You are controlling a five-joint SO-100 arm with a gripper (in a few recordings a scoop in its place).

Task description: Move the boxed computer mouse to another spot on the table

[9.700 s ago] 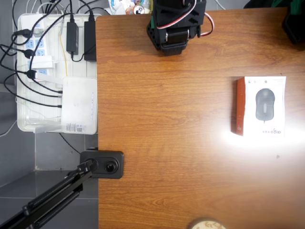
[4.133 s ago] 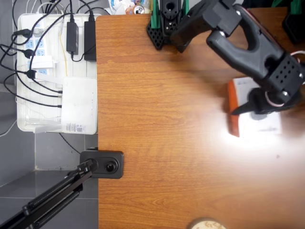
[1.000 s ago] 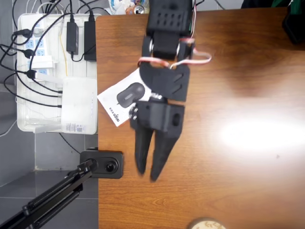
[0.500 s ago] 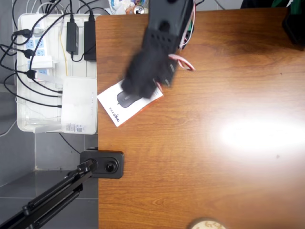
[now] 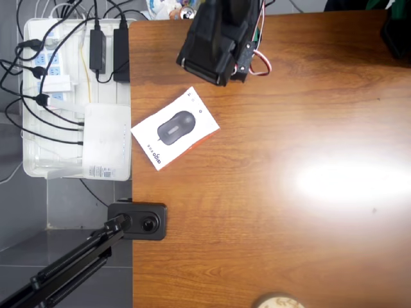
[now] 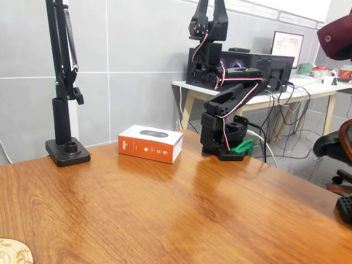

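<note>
The boxed computer mouse lies flat and turned at an angle near the left edge of the table in the overhead view, with nothing touching it. In the fixed view the box shows its orange side, resting at the far edge of the table. The black arm is folded back over its base at the table's top edge. My gripper points straight up, off to the side of the box. Its two fingers stand apart with nothing between them.
A white tray of power strips and cables and a plain white box sit just off the table's left edge. A black stand base is clamped near the carton. A round wooden disc lies at the near edge.
The carton, once at the table's right side, now lies at the left edge. Over the last second the arm pulled back from above it and folded up at its base; the carton stayed put.
</note>
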